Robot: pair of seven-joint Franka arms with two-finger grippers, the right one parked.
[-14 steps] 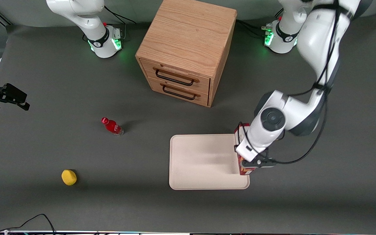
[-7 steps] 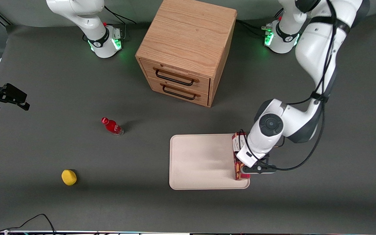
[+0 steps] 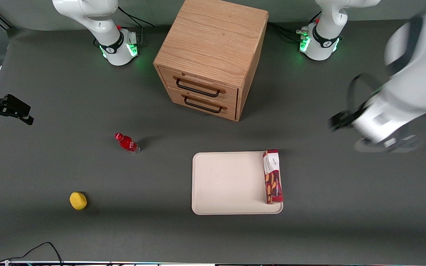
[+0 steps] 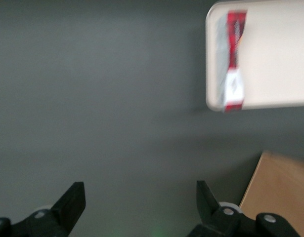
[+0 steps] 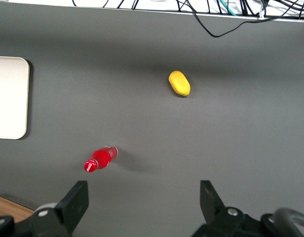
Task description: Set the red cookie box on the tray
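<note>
— Grey mat (image 3: 346, 207) is covering the tabletop. Where is the box (image 3: 272, 176) lying?
— Flat on the tray (image 3: 227, 183), along its edge toward the working arm.
— And the gripper (image 4: 141, 207)?
— Hanging wide open, holding nothing, over bare mat near the cabinet (image 3: 213, 55).

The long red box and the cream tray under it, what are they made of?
The long dark-red cookie box looks like printed cardboard: crisp edges, white label end, cookie pictures. The cream-white rectangular tray looks like matte moulded plastic, perhaps melamine: rounded corners, low rim, no shine. The open left gripper hangs over bare table, apart from both.
</note>
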